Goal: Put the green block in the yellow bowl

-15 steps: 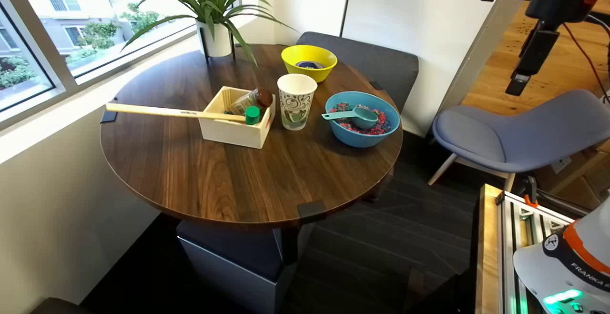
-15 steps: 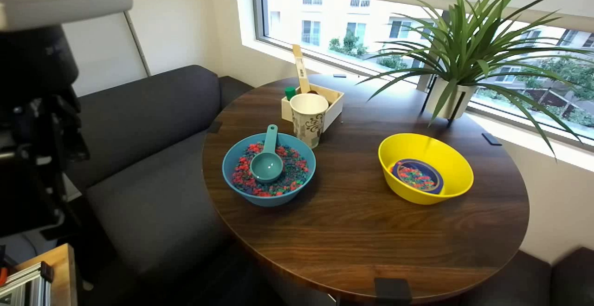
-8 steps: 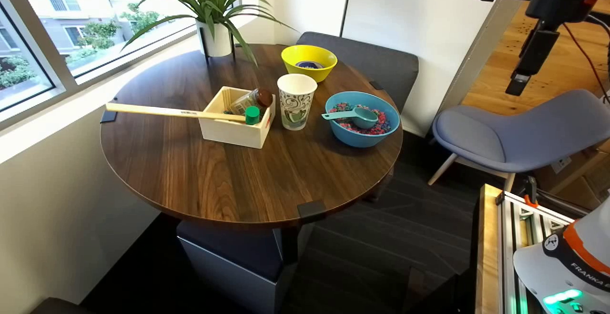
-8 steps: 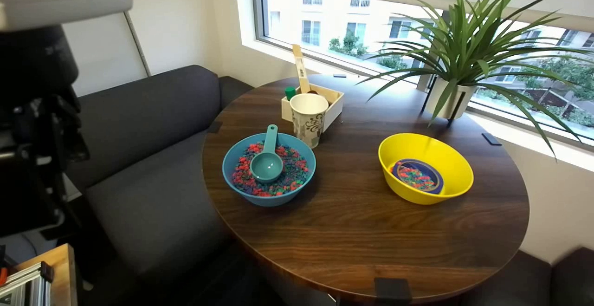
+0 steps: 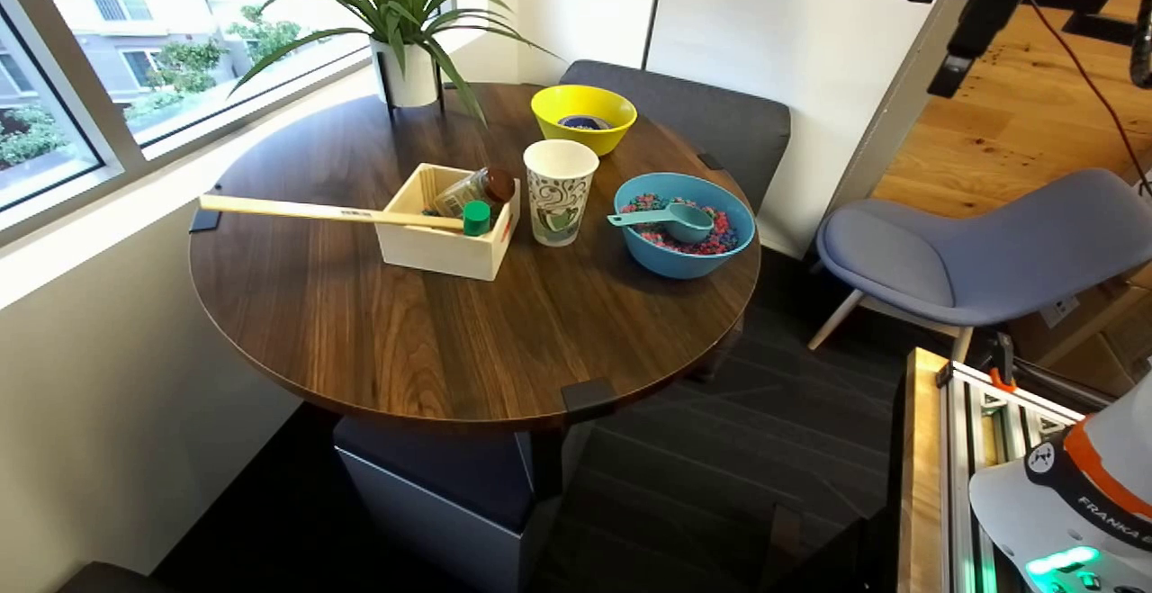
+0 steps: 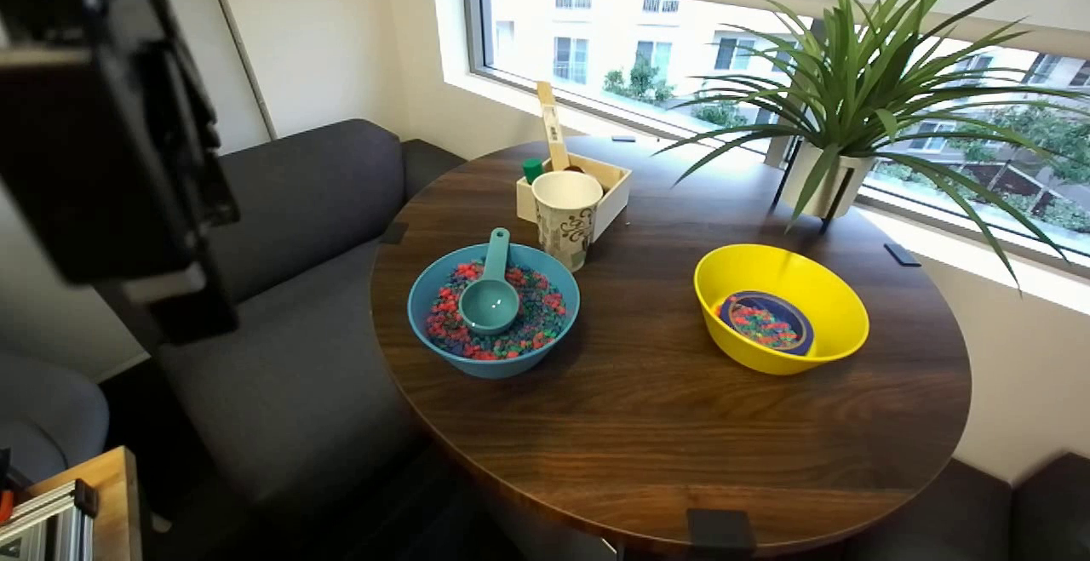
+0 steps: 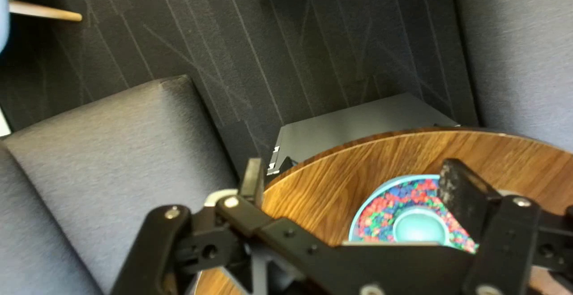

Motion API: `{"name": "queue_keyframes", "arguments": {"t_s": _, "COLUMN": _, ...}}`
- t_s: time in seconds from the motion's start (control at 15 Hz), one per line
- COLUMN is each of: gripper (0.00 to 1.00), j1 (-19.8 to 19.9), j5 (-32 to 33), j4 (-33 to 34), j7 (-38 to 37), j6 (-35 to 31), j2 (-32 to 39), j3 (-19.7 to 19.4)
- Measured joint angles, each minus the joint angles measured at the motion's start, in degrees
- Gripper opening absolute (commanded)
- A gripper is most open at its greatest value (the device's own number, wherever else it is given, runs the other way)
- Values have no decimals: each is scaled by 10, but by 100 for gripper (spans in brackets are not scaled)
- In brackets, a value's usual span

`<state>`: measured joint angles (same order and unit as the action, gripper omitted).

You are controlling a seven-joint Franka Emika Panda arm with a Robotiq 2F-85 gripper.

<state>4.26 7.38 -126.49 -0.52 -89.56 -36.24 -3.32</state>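
The small green block [image 5: 476, 218] stands at a corner of the wooden box and is partly hidden by the box wall. It also shows in an exterior view [image 6: 532, 171] behind the paper cup. The yellow bowl [image 5: 601, 139] sits on the table near the plant and holds a round dark blue dish with coloured bits; it also shows in an exterior view [image 6: 830, 310]. My gripper [image 7: 352, 182] is open and empty, high beside the table, on the side of the blue bowl. It also shows in both exterior views [image 5: 951, 76] [image 6: 196, 314]. The block and yellow bowl are out of the wrist view.
A wooden box [image 5: 439, 251] holds a jar and a long wooden stick that juts out over the table. A white paper cup [image 5: 558, 197] stands beside it. A blue bowl [image 5: 670, 262] holds coloured bits and a teal scoop [image 5: 688, 222]. A potted plant [image 5: 409, 76] stands by the window.
My gripper has risen and moved sideways toward the table within the last half second; before that it was still. The things on the table have not moved.
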Motion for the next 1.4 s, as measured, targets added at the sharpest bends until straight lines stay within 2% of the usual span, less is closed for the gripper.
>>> {"name": "queue_keyframes", "arguments": {"t_s": 0.13, "gripper": 100, "j1": -7, "j5": 21, "j4": 68, "j7": 28, "j6": 1, "j2": 57, "j3": 8}}
{"name": "queue_keyframes", "arguments": {"t_s": 0.53, "gripper": 100, "j1": -56, "j5": 22, "j4": 260, "j7": 134, "j6": 2, "j2": 264, "j3": 36}}
{"name": "queue_keyframes", "arguments": {"t_s": 0.6, "gripper": 100, "j1": -60, "j5": 23, "j4": 278, "j7": 134, "j6": 2, "j2": 287, "j3": 38}}
{"name": "queue_keyframes", "arguments": {"t_s": 1.13, "gripper": 100, "j1": -57, "j5": 23, "j4": 287, "j7": 133, "j6": -11, "j2": 284, "j3": 35}}
{"name": "queue_keyframes", "arguments": {"t_s": 1.4, "gripper": 100, "j1": -68, "j5": 33, "j4": 388, "j7": 147, "j6": -33, "j2": 381, "j3": 54}}
